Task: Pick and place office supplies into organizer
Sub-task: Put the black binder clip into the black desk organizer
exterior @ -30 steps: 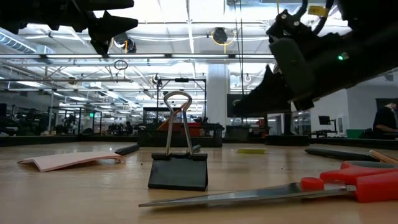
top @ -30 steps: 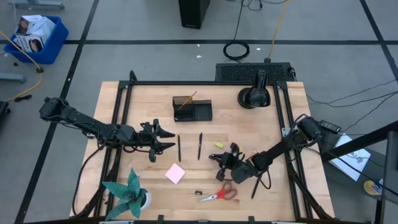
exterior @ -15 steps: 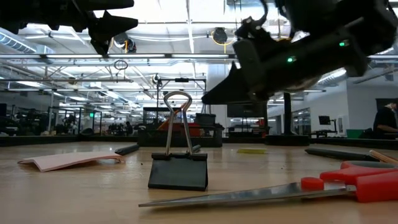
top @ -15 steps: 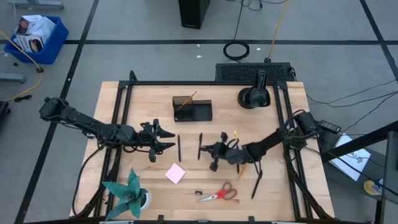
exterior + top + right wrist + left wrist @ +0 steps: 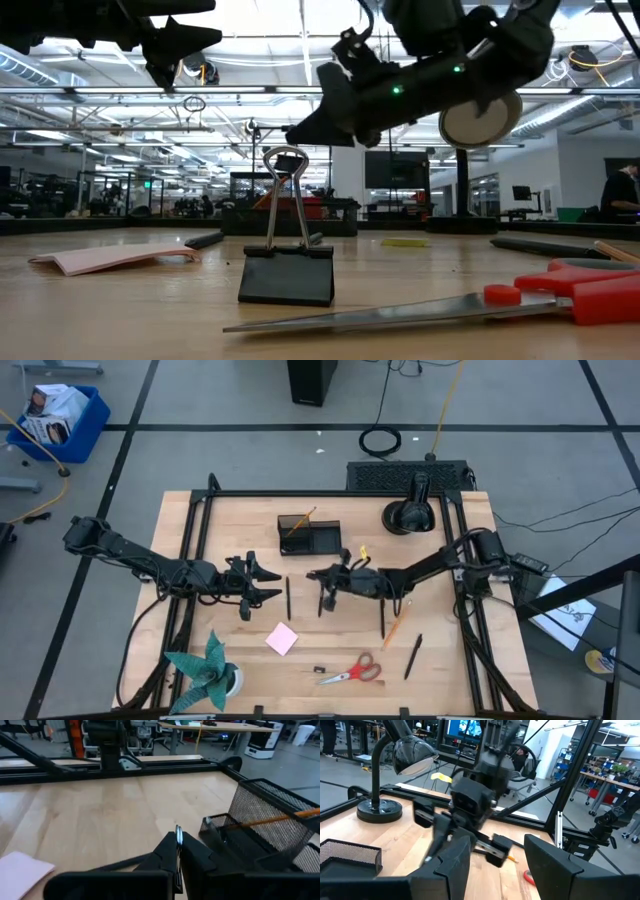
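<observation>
The black mesh organizer stands at the table's far middle with an orange pencil leaning in its cup. My right gripper hovers just near of it, above a black pen, shut on a tiny silvery piece. My left gripper waits open to the left, near another pen. A pink sticky pad, a black binder clip and red scissors sit nearer the front. A pencil and more pens lie to the right. My right gripper pinches a thin silvery piece between its two fingertips; only a sliver shows beyond the tips. The fingers reach roughly level from the table's right, well above the wood, so the piece is lifted clear.
A black desk lamp stands at the far right and a teal paper plant at the near left corner. A small yellow bit lies on the wood. Black frame rails run along both table sides.
My right gripper has travelled from beside the scissors toward the far left, ending just near of the organizer, staying shut and raised off the table. The left arm and the things on the table have kept still.
</observation>
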You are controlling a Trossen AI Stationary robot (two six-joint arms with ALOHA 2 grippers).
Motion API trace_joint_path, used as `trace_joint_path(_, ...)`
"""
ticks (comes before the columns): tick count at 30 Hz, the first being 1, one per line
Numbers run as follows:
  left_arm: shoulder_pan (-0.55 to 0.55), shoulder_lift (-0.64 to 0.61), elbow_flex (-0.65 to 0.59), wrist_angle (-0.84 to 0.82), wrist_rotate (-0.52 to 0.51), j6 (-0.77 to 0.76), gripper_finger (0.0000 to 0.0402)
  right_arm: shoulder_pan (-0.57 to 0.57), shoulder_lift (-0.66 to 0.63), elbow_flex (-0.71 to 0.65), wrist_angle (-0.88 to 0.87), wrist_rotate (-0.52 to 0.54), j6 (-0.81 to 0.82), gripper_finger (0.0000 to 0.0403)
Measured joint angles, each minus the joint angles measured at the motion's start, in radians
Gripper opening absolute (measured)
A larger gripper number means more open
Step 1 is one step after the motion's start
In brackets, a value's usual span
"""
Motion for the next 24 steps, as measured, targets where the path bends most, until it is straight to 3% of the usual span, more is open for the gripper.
trace_joint_path(24, 0.005, 0.000, 0.000, 0.000, -0.001, 0.010, 0.0191, -0.228, 0.045, 0.149, -0.067, -0.185, 0.049, 0.0006)
